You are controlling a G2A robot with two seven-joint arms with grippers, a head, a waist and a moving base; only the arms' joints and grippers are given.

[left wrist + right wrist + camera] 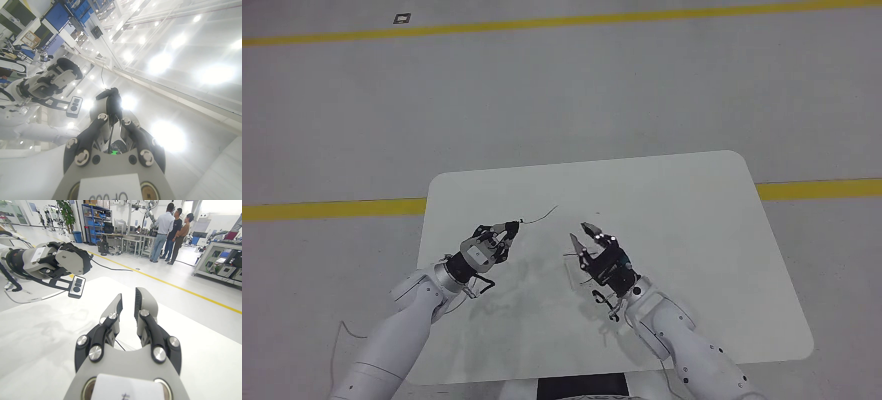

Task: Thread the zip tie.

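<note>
1. Zip tie [538, 215] is pinched in our left gripper [507, 236], thin tail poking out past the tips, above the white table [692, 230].
2. Near it, the right gripper [580, 236] hangs with fingers spread; we see a gap between the two grippers.
3. Farther out: one yellow floor line [332, 210] by the table, a second yellow line [542, 22] beyond, plus a small floor marker [402, 18].
</note>
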